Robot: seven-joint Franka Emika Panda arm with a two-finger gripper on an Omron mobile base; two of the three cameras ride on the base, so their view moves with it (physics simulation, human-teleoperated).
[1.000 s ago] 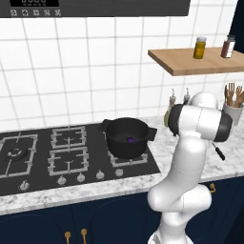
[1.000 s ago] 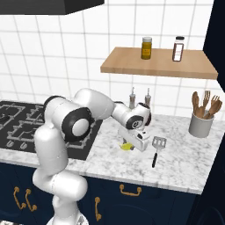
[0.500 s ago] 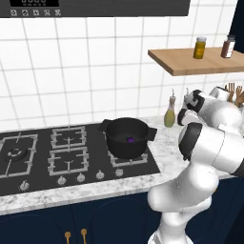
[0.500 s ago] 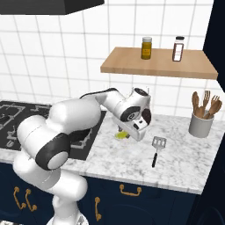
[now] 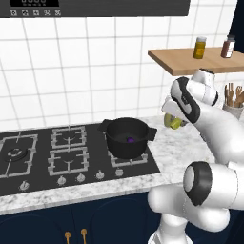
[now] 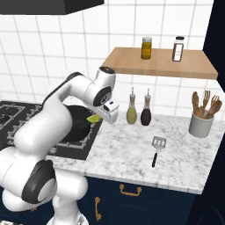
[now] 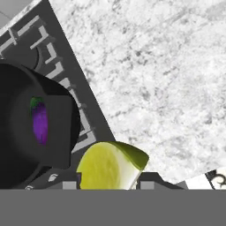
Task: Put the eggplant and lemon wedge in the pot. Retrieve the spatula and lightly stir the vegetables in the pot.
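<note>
Lifted off the counter [image 6: 132,149] since a second ago, the lemon wedge [image 7: 110,167] rides clamped in my jaws, carried toward the pot [image 5: 127,137], where the eggplant [image 5: 129,140] already lies.

A glossy white robot arm [image 6: 48,127] of rounded, bulbous segments, dark grey discs capping its joints, black bands at the seams, ending in a white wrist block.

Home kitchen, rendered. White tiled wall [image 5: 71,71], black gas hob [image 5: 57,152] set in marble bench [image 6: 132,154], navy cabinets [image 6: 132,197] with brass handles below. Wooden shelf [image 6: 162,63] carrying spice jars [image 6: 146,47]; oil bottles [image 6: 132,112]; utensil crock [image 6: 201,125].
</note>
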